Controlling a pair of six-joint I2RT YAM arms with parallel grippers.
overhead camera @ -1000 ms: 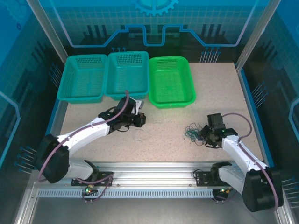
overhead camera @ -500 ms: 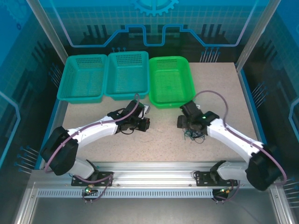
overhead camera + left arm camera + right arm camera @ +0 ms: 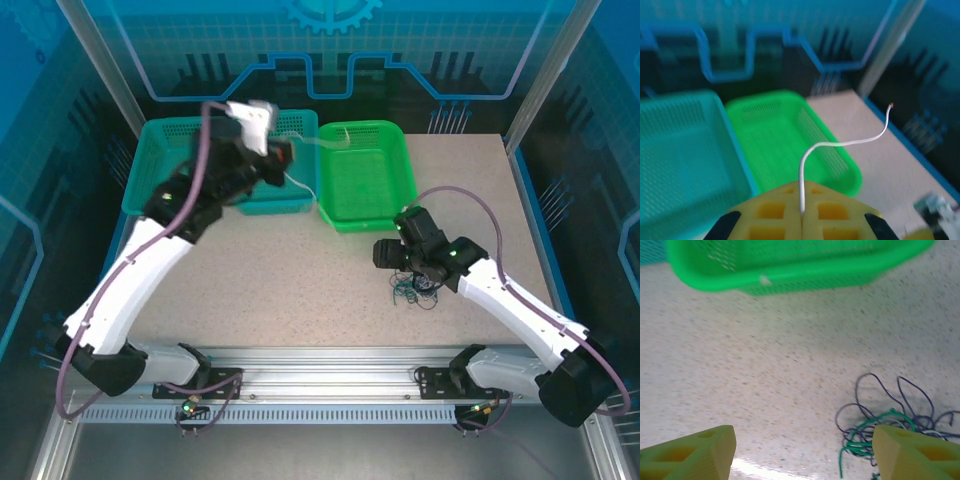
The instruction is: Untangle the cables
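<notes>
Left gripper (image 3: 801, 212) pinches a light, springy white wire (image 3: 840, 145); right gripper (image 3: 800, 455), wide open, hangs beside the limp clump (image 3: 880, 425), probably best taken by an outer loop.

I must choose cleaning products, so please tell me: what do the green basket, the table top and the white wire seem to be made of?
The green basket: probably moulded plastic, glossy, with perforated walls.
The table top: matte, speckled beige, perhaps laminate; unclear.
The white wire: thin, smooth plastic-looking insulation; its reddish tip suggests a metal core.
</notes>
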